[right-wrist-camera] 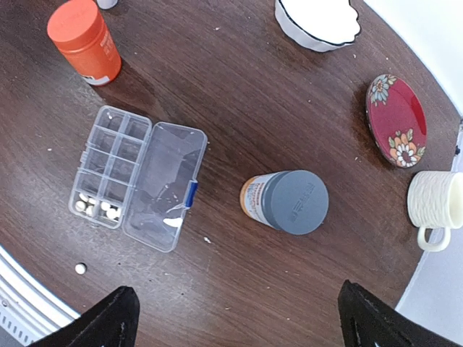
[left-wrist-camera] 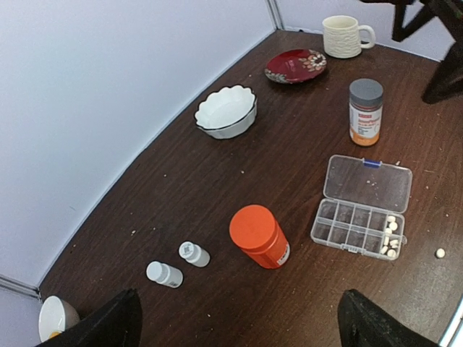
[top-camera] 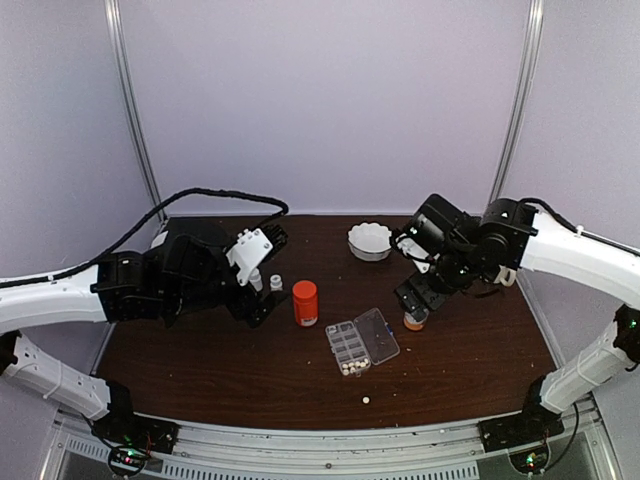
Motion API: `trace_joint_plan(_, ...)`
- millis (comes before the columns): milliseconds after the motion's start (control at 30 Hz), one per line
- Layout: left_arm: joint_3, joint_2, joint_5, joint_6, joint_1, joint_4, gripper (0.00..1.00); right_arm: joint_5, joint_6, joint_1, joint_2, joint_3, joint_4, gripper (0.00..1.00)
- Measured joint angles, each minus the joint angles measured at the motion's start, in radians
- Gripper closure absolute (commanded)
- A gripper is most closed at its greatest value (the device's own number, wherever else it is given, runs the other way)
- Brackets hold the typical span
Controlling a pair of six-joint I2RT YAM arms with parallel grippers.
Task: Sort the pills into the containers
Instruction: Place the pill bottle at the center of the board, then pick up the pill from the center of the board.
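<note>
Stray pill (top-camera: 366, 400): alone near the table's (top-camera: 200, 380) front edge, just off the organizer box's (right-wrist-camera: 119, 137) filled end; box axis runs near-to-far. Other pills (right-wrist-camera: 94, 208): in end cells. Right gripper (right-wrist-camera: 235, 303): released, empty, over grey-capped bottle (right-wrist-camera: 289, 202); nearer arm, open approach. Left gripper (left-wrist-camera: 239, 318): released, well apart.

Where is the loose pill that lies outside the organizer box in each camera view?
Top external: the loose pill is low centre, just below the organizer box.
Left wrist: at the far right edge, right of the box's filled cells.
Right wrist: lower left, just below the box's filled cells.
Shared landmark: the clear organizer box with its lid open, seen in all three views.
</note>
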Motion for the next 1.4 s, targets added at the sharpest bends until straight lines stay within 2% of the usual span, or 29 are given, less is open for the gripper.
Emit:
trace_joint_plan(167, 0.0, -0.004, -0.04, -0.049, 0.045, 0.005, 0.03, -0.058, 0.084, 0.072, -0.006, -0.037, 0.038, 0.21)
trace_joint_plan(433, -0.021, -0.069, -0.079, -0.086, 0.075, 0.03, 0.02, -0.209, 0.171, 0.192, 0.202, -0.041, 0.058, 0.42)
trace_joint_plan(633, -0.055, -0.103, -0.098, -0.093, 0.075, 0.033, 0.03, -0.297, 0.201, 0.236, 0.269, -0.041, 0.079, 0.47)
trace_joint_plan(767, -0.061, -0.118, -0.129, -0.103, 0.074, 0.031, 0.02, -0.33, 0.22, 0.259, 0.321, -0.041, 0.112, 0.48)
trace_joint_plan(1033, -0.108, -0.177, -0.179, -0.138, 0.094, 0.031, 0.03, -0.345, 0.258, 0.304, 0.386, -0.074, 0.174, 0.54)
trace_joint_plan(1400, -0.109, -0.179, -0.185, -0.149, 0.099, 0.031, 0.02, -0.36, 0.279, 0.31, 0.433, -0.126, 0.236, 0.63)
